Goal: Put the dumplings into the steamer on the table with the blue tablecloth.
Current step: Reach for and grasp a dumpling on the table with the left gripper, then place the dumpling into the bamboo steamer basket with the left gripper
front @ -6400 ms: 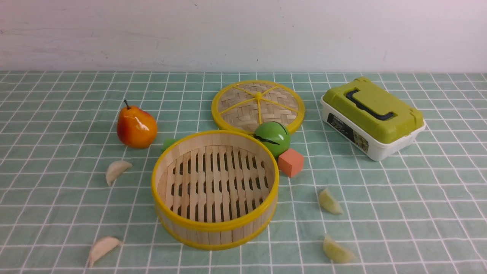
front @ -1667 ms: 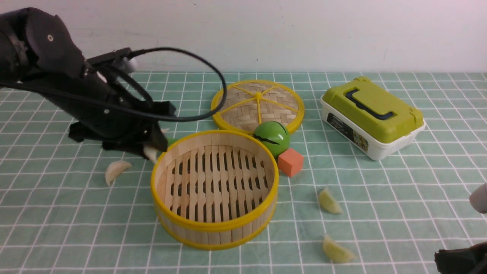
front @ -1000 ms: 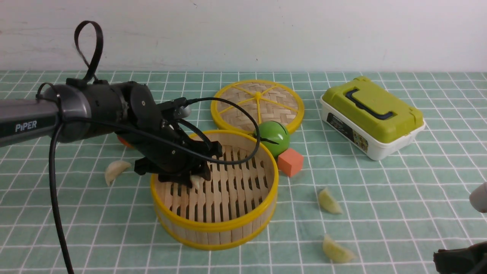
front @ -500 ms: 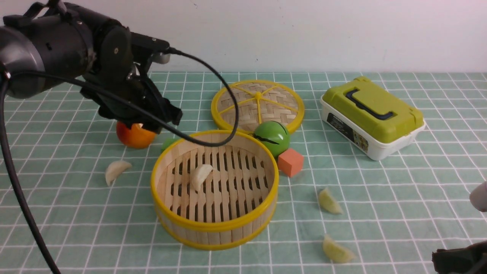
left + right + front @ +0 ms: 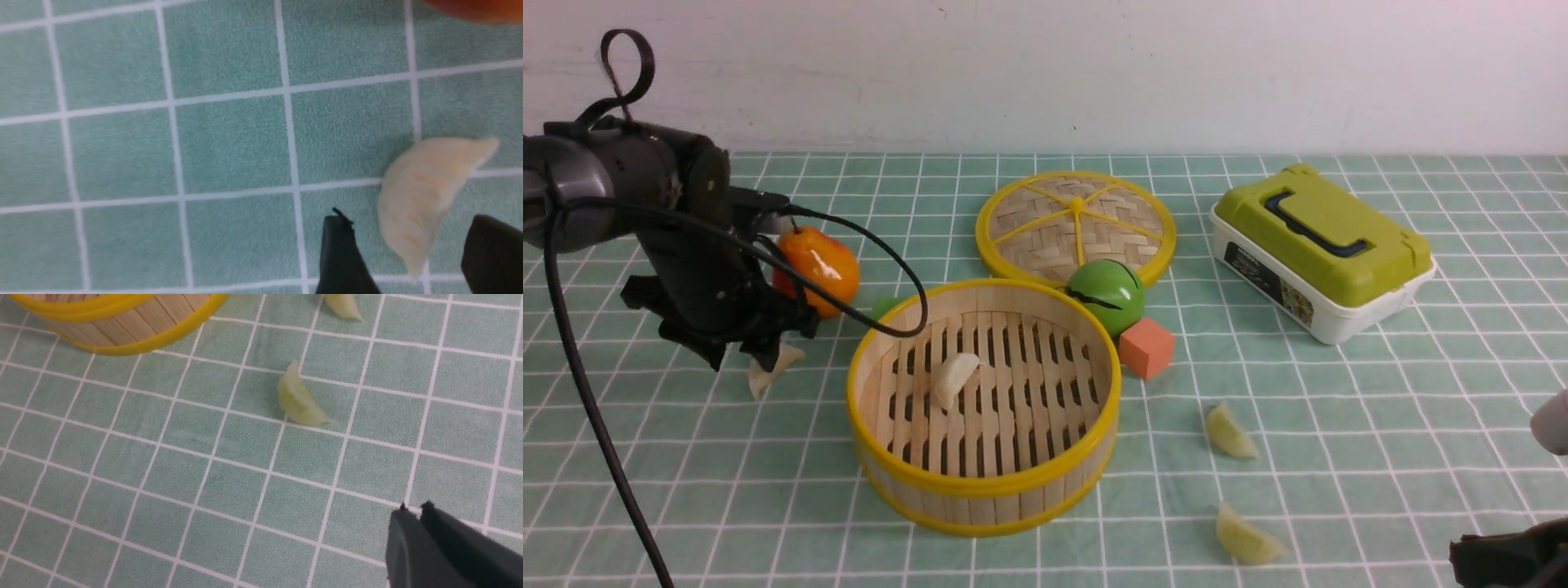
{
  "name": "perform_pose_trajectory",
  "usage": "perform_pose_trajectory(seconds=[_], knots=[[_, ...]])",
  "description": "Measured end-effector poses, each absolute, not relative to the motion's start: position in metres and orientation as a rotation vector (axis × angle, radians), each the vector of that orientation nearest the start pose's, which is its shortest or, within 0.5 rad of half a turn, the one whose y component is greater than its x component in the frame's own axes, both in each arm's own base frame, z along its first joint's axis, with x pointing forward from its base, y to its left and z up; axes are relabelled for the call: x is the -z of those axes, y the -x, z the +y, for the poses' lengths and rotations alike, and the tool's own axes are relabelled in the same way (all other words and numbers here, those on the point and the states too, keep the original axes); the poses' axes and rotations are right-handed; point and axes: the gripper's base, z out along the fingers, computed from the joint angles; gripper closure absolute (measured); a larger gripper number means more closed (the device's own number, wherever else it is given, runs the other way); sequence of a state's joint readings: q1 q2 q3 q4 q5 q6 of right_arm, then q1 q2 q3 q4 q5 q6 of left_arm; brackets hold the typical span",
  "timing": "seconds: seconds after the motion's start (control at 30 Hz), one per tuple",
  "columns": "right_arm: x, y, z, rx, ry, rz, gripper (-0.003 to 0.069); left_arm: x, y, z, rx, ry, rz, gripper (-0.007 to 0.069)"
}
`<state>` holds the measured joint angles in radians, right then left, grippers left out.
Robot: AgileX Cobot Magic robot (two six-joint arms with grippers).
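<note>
Your left jaws (image 5: pixel 408 245), parted, straddle a white dumpling (image 5: pixel 421 196) on the surface (image 5: pixel 792 465); your right jaws (image 5: pixel 414 512) are nearly together, apart from the dumplings.

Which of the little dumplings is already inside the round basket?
The cream-white one on the steamer's slatted floor; the other three lie outside on the cloth.

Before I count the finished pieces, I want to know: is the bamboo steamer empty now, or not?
Not empty: one cream-white dumpling lies on the slatted floor inside the steamer.
</note>
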<state>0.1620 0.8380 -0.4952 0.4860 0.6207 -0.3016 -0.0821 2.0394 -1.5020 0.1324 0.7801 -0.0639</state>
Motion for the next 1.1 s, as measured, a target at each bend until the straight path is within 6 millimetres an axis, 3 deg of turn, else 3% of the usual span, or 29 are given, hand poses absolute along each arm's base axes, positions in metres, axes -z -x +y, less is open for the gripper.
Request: perform_pose_trajectory(seconds=[0.17,0.3,0.47,0.53,0.63,0.67,0.77,0.83,0.97,1.1], knots=[[-0.253,-0.142,0.048,-0.454,0.199,2.389,0.0617,-0.164,-0.436,-0.029,-0.062,-0.106,2.769,0.0292],[-0.253,-0.142,0.048,-0.453,0.199,2.388,0.0615,-0.162,-0.437,-0.032,-0.012,-0.069,2.764,0.0438],[-0.253,-0.142,0.048,-0.453,0.2,2.388,0.0608,-0.17,-0.436,-0.035,0.043,-0.021,2.807,0.0433],[-0.253,-0.142,0.048,-0.453,0.2,2.388,0.0608,-0.186,-0.432,-0.039,0.11,0.021,2.833,0.0433],[-0.253,-0.142,0.048,-0.452,0.199,2.385,0.0608,-0.237,-0.423,-0.057,0.302,0.079,2.752,0.0433],[-0.253,-0.142,0.048,-0.451,0.198,2.383,0.0606,-0.26,-0.416,-0.069,0.387,0.077,2.696,0.0433],[-0.253,-0.142,0.048,-0.45,0.197,2.381,0.0606,-0.286,-0.401,-0.111,0.5,-0.022,2.639,0.0433],[-0.253,-0.142,0.048,-0.45,0.197,2.381,0.0606,-0.285,-0.394,-0.138,0.534,-0.09,2.643,0.0433],[-0.253,-0.142,0.048,-0.45,0.197,2.381,0.0603,-0.253,-0.389,-0.184,0.495,-0.185,2.702,0.0433],[-0.253,-0.142,0.048,-0.451,0.197,2.382,0.0597,-0.222,-0.392,-0.2,0.377,-0.151,2.749,0.0433]])
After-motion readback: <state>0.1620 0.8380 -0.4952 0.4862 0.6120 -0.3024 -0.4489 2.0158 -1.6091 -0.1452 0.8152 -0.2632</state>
